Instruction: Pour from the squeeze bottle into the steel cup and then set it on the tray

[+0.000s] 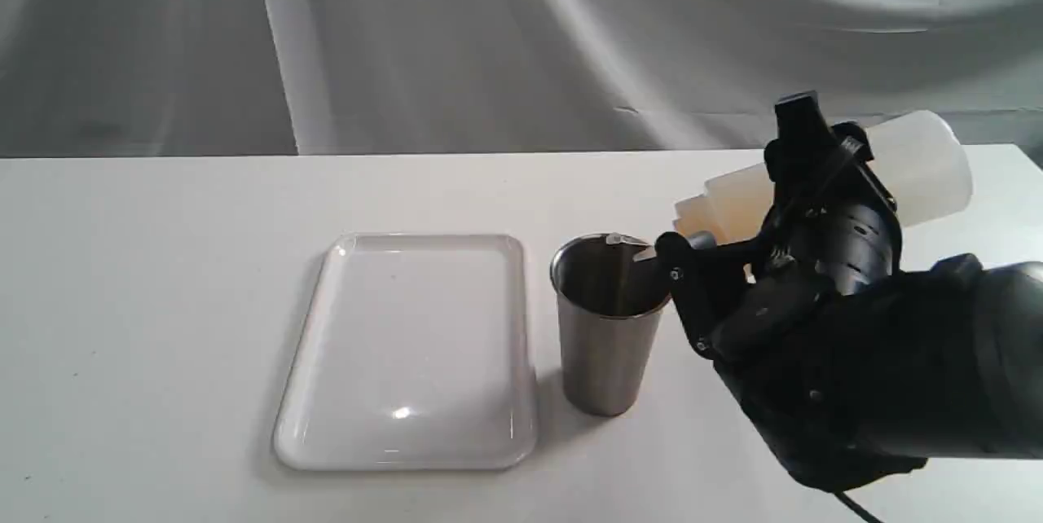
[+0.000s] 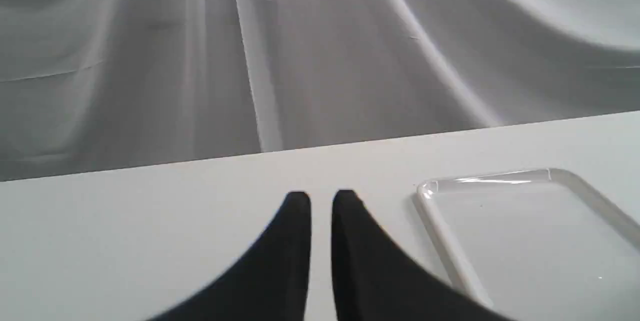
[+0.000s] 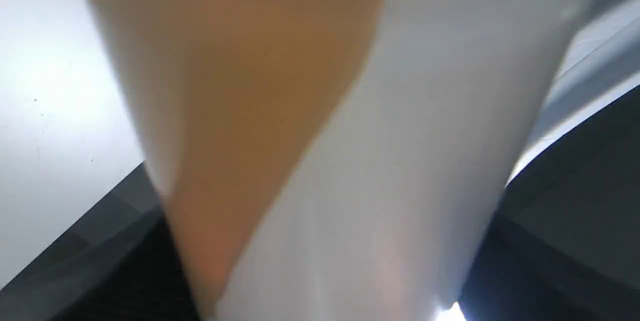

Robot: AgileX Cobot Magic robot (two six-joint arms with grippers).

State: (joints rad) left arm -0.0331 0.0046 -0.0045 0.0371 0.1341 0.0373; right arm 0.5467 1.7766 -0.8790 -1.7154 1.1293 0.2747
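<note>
My right gripper (image 1: 758, 197) is shut on the squeeze bottle (image 1: 921, 160), which lies tilted almost on its side with its base to the right. Its nozzle (image 1: 644, 252) points left and down over the rim of the steel cup (image 1: 607, 344). The cup stands upright on the table, just right of the white tray (image 1: 407, 344). Up close, the bottle (image 3: 350, 136) fills the right wrist view, with amber liquid pooled toward one side. My left gripper (image 2: 321, 198) hovers over the table with its fingers nearly together and nothing between them, beside the tray (image 2: 525, 241).
The white table (image 1: 163, 303) ends at a far edge against a grey draped cloth (image 1: 489, 34). My right arm (image 1: 896, 376) covers the table's near right corner.
</note>
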